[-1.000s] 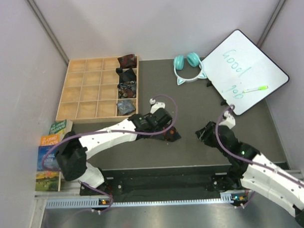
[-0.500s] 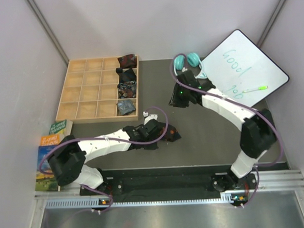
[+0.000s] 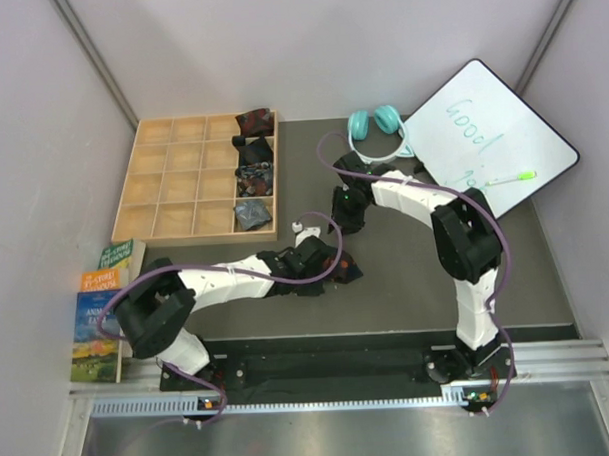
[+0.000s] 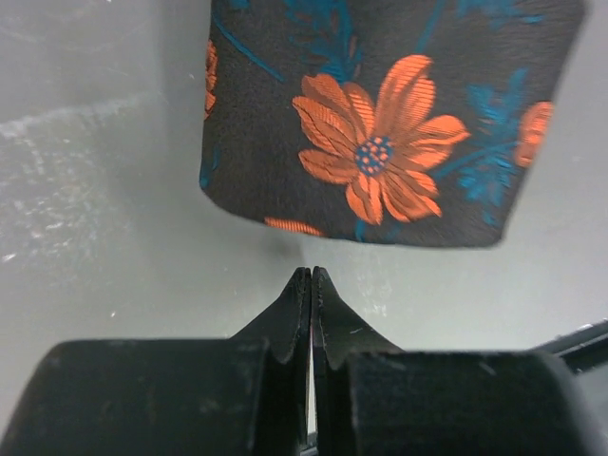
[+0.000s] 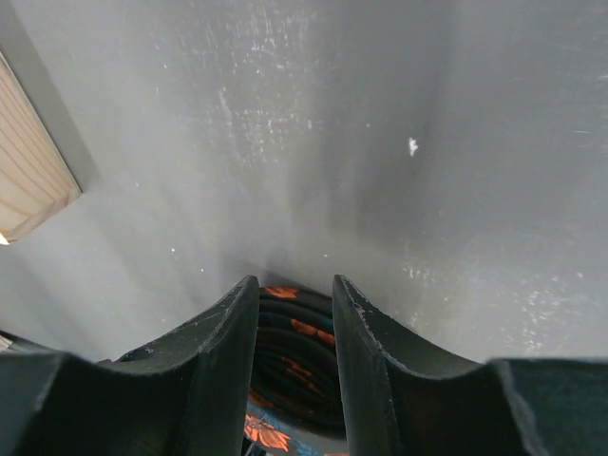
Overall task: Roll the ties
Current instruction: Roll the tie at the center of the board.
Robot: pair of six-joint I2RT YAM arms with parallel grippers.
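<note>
Black orange-flowered tie end (image 4: pixel 380 123) before pinched-shut empty left hand (image 4: pixel 311 275), right hand (image 5: pixel 293 282) part open at rolled tie (image 5: pixel 294 356) (wrist view only)

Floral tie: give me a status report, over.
Left gripper shut, empty, just short of the floral tie, lying flat. Right gripper part open at a rolled tie. Wooden tray nearby, not touching.

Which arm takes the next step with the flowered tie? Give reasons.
Probably right: the right arm has its part-open jaws at a rolled flowered tie. The left arm has shut, empty jaws short of the flat tie end.
</note>
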